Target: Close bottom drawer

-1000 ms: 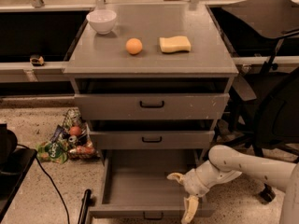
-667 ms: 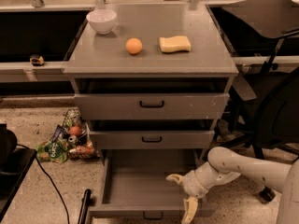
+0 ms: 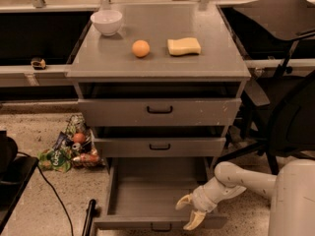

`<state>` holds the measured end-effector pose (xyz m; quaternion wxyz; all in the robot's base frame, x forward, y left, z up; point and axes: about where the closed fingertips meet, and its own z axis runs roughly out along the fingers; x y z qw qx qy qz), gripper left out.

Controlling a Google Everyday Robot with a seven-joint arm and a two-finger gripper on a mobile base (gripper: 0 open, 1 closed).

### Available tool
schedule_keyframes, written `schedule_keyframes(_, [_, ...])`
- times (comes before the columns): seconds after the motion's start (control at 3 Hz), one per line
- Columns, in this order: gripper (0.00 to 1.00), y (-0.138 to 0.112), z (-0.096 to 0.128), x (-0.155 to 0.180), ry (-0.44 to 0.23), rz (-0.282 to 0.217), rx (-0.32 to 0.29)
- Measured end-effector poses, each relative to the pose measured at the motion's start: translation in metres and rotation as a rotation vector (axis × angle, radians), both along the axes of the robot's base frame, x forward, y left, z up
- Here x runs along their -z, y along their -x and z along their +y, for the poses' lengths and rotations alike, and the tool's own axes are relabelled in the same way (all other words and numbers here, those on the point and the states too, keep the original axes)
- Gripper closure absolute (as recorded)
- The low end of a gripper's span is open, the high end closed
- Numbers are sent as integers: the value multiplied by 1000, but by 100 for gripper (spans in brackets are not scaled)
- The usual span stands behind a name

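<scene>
- The bottom drawer (image 3: 147,196), a shallow grey tray with a small black loop handle (image 3: 160,226), stands pulled far out of the grey metal cabinet (image 3: 157,70) toward 6 o'clock.
- The gripper (image 3: 189,212), with cream-coloured fingers on a white arm (image 3: 246,181), sits at about 5 o'clock, over the drawer's front right corner.
- Its two fingers are spread apart and hold nothing; I cannot tell whether they touch the drawer.
- The two taller grey drawers above, the upper (image 3: 160,112) and the middle (image 3: 160,146), each stand slightly out.
- On the cabinet top, a white bowl (image 3: 106,21) is at 11 o'clock, with a round orange fruit (image 3: 141,48) and a yellow sponge (image 3: 183,46) near 12.
- A heap of colourful snack bags (image 3: 71,149) lies on the floor at 8 o'clock.
</scene>
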<state>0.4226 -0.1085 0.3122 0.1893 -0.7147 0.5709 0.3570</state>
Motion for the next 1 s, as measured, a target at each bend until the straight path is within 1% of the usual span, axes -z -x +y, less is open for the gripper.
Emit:
schedule_keyframes(0.33, [65,3,-15,35,17,6,20])
schedule_keyframes(0.67, [88,20,-27,68,32,57,36])
schedule_keyframes(1.0, [100,22,-27,71,31,63,36])
